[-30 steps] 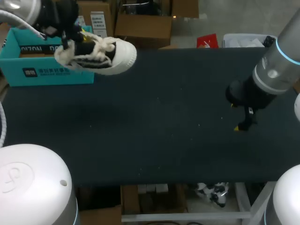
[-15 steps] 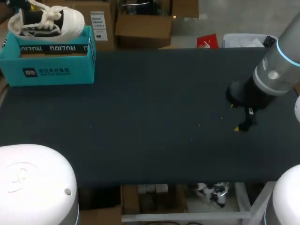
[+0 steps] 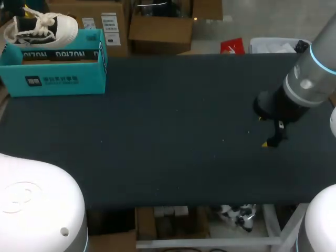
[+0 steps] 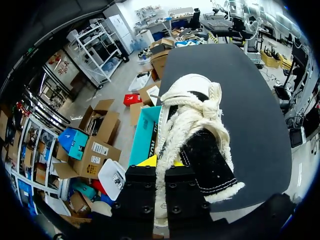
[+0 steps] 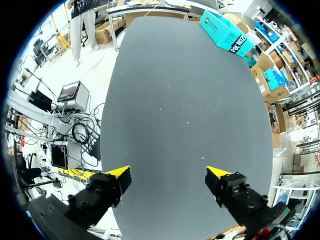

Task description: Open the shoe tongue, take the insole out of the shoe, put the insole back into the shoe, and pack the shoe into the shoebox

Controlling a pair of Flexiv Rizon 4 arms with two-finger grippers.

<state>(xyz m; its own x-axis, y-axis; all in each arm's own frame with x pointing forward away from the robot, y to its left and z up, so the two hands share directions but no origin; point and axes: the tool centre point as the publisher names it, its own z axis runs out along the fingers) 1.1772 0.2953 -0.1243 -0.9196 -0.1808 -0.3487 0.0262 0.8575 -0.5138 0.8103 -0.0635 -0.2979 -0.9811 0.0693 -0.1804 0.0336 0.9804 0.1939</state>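
Shoe: a black low-top shoe (image 3: 39, 29) with a white toe cap and white laces is held up at the table's far-left corner. It overlaps the far side of the shoebox (image 3: 52, 80), with its toe pointing toward the table's middle. Contact with the box cannot be determined.
Shoebox: a teal, lidless carton stands at the far-left edge of the dark table (image 3: 173, 131). In the left wrist view it lies beneath and beside the shoe.
Left gripper: the left gripper (image 4: 162, 162) is clamped on the shoe. Its two black fingers stand close together on the heel end, and the yellow tips show just behind the collar. The laces and toe extend ahead of the fingers.
Right gripper: the right gripper (image 3: 262, 130) sits above the right part of the table, well apart from shoe and box. Its jaws are spread wide, yellow fingertips (image 5: 120, 172) far apart, with only bare table between them.
Right arm: the right arm (image 3: 310, 79) enters from the far-right corner.
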